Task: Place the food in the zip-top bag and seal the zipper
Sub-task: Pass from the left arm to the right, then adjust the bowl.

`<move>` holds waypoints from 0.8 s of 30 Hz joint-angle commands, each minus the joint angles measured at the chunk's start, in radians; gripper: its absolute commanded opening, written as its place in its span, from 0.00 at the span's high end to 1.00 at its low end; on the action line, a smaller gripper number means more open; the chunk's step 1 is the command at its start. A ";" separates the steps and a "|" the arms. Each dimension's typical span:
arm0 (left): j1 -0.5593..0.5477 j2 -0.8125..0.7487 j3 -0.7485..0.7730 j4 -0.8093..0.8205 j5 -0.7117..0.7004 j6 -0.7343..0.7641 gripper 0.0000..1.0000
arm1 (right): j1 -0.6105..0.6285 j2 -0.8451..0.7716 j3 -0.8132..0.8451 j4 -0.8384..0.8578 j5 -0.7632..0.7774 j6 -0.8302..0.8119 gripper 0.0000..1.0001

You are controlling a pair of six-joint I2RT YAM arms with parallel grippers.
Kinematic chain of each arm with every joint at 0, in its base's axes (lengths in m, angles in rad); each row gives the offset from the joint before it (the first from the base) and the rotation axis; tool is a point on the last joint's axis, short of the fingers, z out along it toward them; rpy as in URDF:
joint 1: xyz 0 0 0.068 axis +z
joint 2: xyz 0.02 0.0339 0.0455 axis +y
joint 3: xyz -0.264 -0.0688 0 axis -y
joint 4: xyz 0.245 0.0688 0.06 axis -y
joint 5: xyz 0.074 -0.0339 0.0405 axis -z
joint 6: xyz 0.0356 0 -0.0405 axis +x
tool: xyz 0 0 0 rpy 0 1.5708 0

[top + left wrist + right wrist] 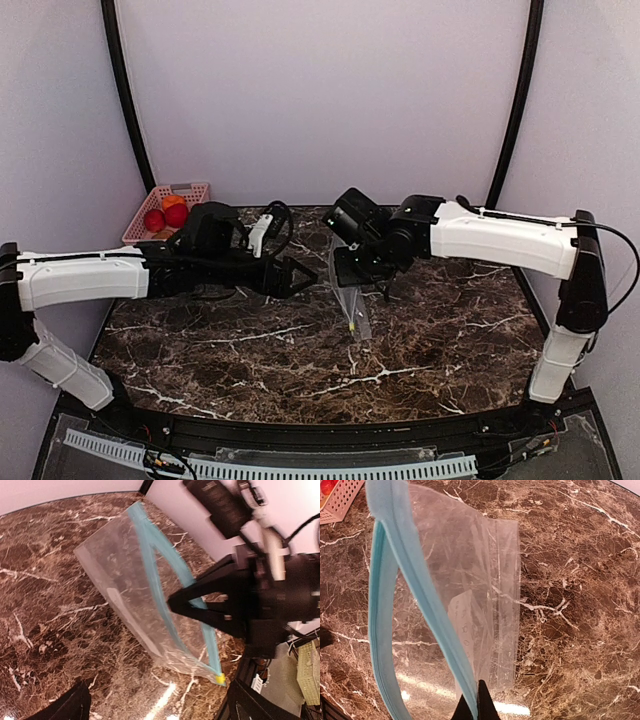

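Observation:
The clear zip-top bag (350, 298) hangs over the middle of the table, its mouth gaping. My right gripper (475, 706) is shut on one side of the teal zipper (415, 595); its black fingers (200, 607) show pinching that strip. The other zipper side (145, 565) bows away, with a yellow slider (220, 678) at the low end. My left gripper (157, 707) stands open just left of the bag, touching nothing. The food, red pieces (155, 219) and an orange one (172, 201), lies in the pink basket (190, 188).
The pink slotted basket stands at the back left corner, behind my left arm, and its corner (337, 502) shows at the top left of the right wrist view. Dark marble tabletop (300, 360) spreads in front of the bag. Black frame posts rise at the back.

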 commanded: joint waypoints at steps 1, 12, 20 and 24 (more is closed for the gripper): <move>0.007 -0.156 -0.002 -0.083 0.105 0.101 0.02 | -0.018 0.046 0.069 -0.067 0.014 -0.004 1.00; 0.378 -0.155 0.175 -0.544 0.073 0.255 0.01 | -0.044 0.100 0.147 -0.076 -0.013 -0.054 1.00; 0.688 0.123 0.382 -0.568 -0.005 0.270 0.26 | -0.048 0.112 0.174 -0.073 -0.024 -0.065 1.00; 0.759 0.273 0.517 -0.568 -0.081 0.275 0.34 | -0.048 0.108 0.170 -0.073 -0.030 -0.062 1.00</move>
